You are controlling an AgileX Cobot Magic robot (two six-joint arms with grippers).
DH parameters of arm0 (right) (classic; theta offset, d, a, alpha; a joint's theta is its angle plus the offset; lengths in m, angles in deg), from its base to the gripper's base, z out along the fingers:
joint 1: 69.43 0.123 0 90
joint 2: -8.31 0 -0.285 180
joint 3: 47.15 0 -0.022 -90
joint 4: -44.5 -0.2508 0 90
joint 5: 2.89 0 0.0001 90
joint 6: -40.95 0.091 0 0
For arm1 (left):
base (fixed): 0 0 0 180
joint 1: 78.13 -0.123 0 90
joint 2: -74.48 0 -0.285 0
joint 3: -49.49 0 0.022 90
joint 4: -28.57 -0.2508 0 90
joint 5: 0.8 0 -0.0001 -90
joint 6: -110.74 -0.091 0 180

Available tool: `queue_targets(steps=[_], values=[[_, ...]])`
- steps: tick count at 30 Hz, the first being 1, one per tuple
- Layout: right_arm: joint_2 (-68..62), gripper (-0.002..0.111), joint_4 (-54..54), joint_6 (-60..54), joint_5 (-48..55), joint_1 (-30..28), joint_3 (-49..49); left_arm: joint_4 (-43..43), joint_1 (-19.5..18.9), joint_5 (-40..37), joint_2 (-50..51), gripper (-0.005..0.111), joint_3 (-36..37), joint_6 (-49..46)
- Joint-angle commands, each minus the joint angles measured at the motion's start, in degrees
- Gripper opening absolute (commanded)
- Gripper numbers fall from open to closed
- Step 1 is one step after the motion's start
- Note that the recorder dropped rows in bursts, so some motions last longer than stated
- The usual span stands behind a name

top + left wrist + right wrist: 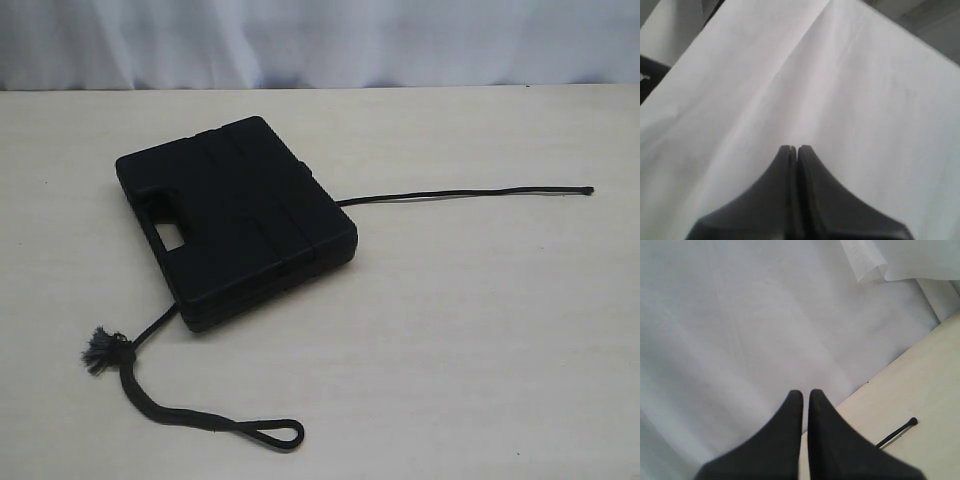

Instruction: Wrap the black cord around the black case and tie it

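The black case (237, 219) lies flat on the table (480, 330), left of centre, its handle slot toward the left. The black cord (460, 194) runs out from under the case's right side to a knobbed tip at the far right. On the near left it emerges again, with a frayed knot (99, 348) and a flat looped strap (262, 430). Neither gripper shows in the exterior view. My left gripper (794, 148) is shut with nothing in it, facing white cloth. My right gripper (806, 393) is shut, empty, with the cord's knobbed tip (912, 421) off to one side.
A white curtain (320, 40) hangs along the table's far edge and fills most of both wrist views. The pale wooden tabletop stretches wide to the right and front of the case.
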Motion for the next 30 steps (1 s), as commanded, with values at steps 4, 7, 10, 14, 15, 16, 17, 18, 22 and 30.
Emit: queue_targets(steps=[4, 7, 10, 14, 15, 16, 17, 18, 22, 30], values=[[0.28, 0.004, 0.00, -0.04, 1.06, -0.43, 0.10, -7.23, 0.02, -30.95, 31.38, 0.000, -26.51, -2.16], [0.28, 0.004, 0.00, -0.04, 1.06, -0.43, 0.10, -12.74, 0.02, -60.96, 46.40, 0.000, -42.60, -9.79], [0.28, 0.004, 0.00, -0.04, 1.06, -0.43, 0.10, -7.89, 0.02, -83.48, 60.34, 0.000, -52.54, -19.51], [0.28, 0.004, 0.00, -0.04, 1.25, -0.43, 0.10, 0.26, 0.02, -87.43, 67.76, 0.000, -53.42, -19.52], [0.28, 0.004, 0.00, -0.04, 1.46, -0.43, 0.10, 3.16, 0.02, -86.12, 70.29, 0.000, -53.42, -19.52], [0.28, 0.004, 0.00, -0.04, 1.46, -0.43, 0.10, 4.49, 0.02, -85.22, 71.44, 0.000, -53.42, -19.52], [0.28, 0.004, 0.00, -0.18, 2.25, -0.43, 0.10, 7.04, 0.02, -84.32, 73.21, 0.000, -53.42, -19.52], [0.28, 0.004, 0.00, -0.18, 2.54, -0.43, 0.10, 8.09, 0.02, -84.08, 74.00, 0.000, -53.42, -19.52], [0.28, 0.004, 0.14, -0.18, 2.80, -0.43, 0.10, 8.42, 0.02, -79.31, 75.04, 0.000, -53.42, -19.52], [0.28, 0.004, 0.91, -0.18, 3.89, -0.43, 0.10, 19.06, 0.30, -75.02, 75.28, 0.000, -53.20, -22.68]])
